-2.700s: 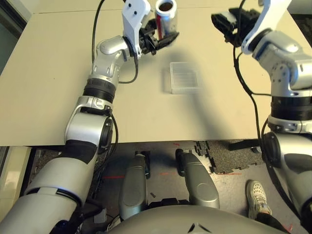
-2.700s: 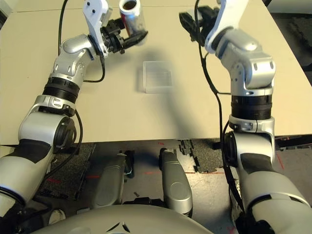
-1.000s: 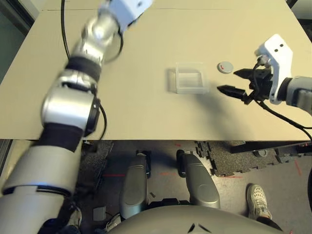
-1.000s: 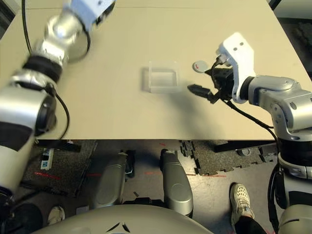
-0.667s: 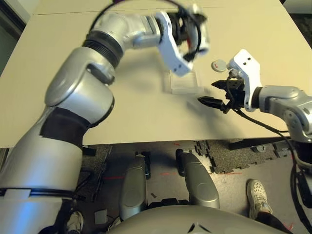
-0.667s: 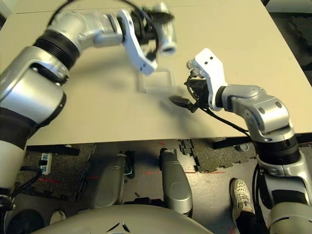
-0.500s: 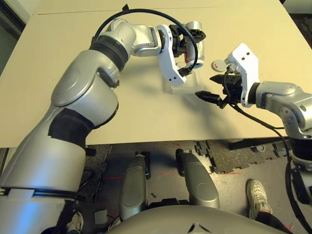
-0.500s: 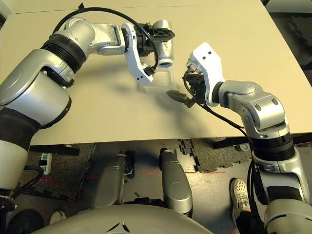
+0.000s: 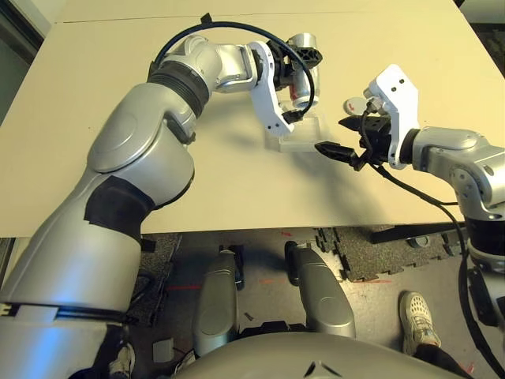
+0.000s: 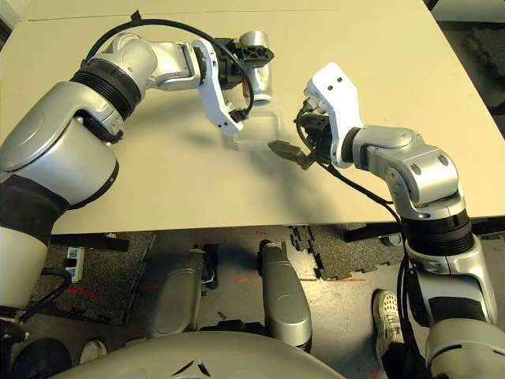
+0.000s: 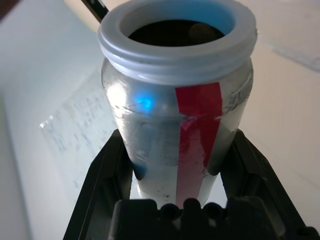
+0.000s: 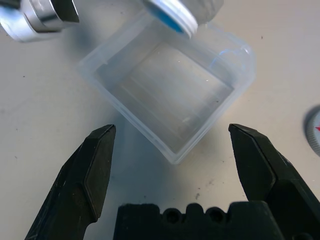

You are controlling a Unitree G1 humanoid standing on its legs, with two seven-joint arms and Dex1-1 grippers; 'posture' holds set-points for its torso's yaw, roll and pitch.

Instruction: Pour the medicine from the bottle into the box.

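Note:
My left gripper is shut on the silver bottle with the red stripe. It holds the bottle uncapped and tipped mouth-down over the far edge of the clear box. A small brownish round shape, perhaps the medicine, shows inside the bottle's white-rimmed mouth. In the right wrist view the box looks empty, with the bottle's mouth just above its far rim. My right gripper stands open above the table, right beside the box's near right corner.
The round grey cap with its red mark lies on the table to the right of the box, behind my right gripper. The beige table stretches wide to the left and toward its front edge.
My left arm has swung the bottle in over the box and tipped it. My right gripper has closed in on the box. In the last half second the bottle shifted slightly back and left.

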